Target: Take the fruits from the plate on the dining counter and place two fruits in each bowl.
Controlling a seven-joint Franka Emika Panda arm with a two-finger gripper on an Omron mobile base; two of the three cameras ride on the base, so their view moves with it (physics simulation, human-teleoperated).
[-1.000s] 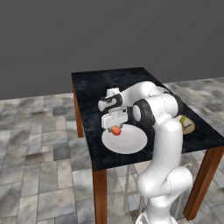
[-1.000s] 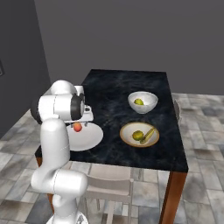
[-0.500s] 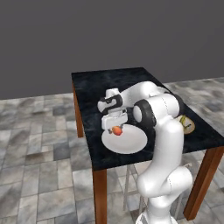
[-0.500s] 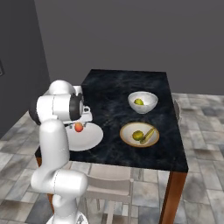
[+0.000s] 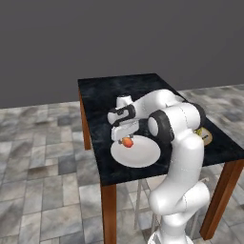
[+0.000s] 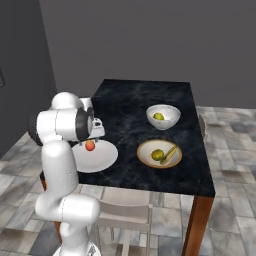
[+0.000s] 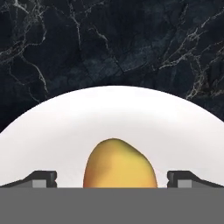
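- The tabletop (image 6: 145, 100) carries the plate (image 6: 102, 158), the deep white bowl (image 6: 163, 117) and the tan-rimmed shallow bowl (image 6: 159, 153).
- The deep white bowl holds the pear (image 6: 158, 116).
- The shallow bowl holds the round olive-yellow fruit (image 6: 157, 154) and the banana (image 6: 169, 155), side by side; the banana's long axis runs diagonally across the bowl.
- The claw (image 5: 126, 139) stands over the plate; its fingertips (image 7: 43, 178) sit apart, one on each side of the red-orange fruit (image 7: 119, 165).
- The fingertips do not touch the fruit.
- The robot's arm blocks part of the plate's left edge in the right base view.
- A pale chair (image 6: 124, 215) stands at the tabletop's near edge.
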